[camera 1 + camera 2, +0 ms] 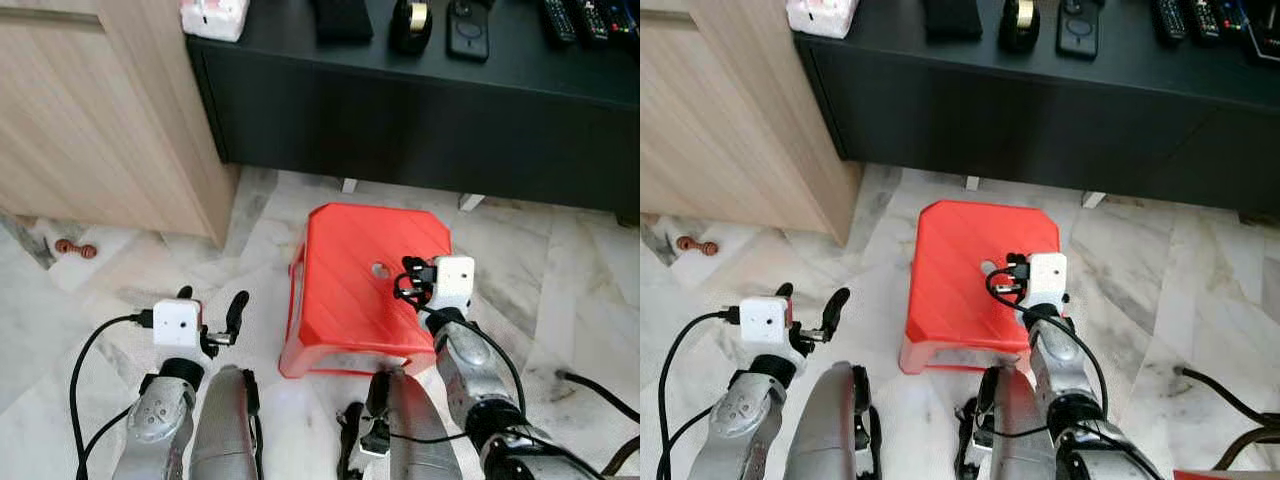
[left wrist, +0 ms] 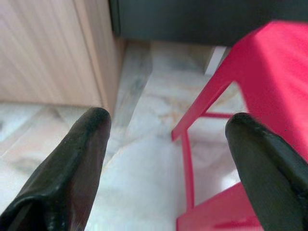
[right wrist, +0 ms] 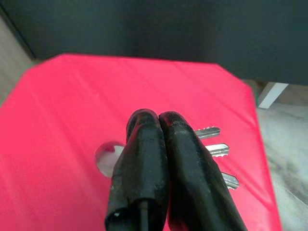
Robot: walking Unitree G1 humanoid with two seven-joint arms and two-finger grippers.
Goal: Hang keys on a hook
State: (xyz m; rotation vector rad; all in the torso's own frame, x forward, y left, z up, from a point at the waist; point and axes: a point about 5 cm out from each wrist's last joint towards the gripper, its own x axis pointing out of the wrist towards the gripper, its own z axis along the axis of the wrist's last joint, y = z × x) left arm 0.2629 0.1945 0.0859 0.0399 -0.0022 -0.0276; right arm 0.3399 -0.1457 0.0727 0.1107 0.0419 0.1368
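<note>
A red plastic stool stands on the marble floor in front of me. My right gripper hovers low over its top, near the round hole, with the fingers pressed together. Three silver key blades stick out from behind those fingers over the red top; the spot where they meet the fingers is hidden. My left gripper hangs to the left of the stool above the floor, fingers spread wide with nothing between them.
A black low cabinet runs along the back, carrying remotes, a tape roll and a white box. A light wooden cupboard stands at the left. A small brown object lies on the floor; a black cable at the right.
</note>
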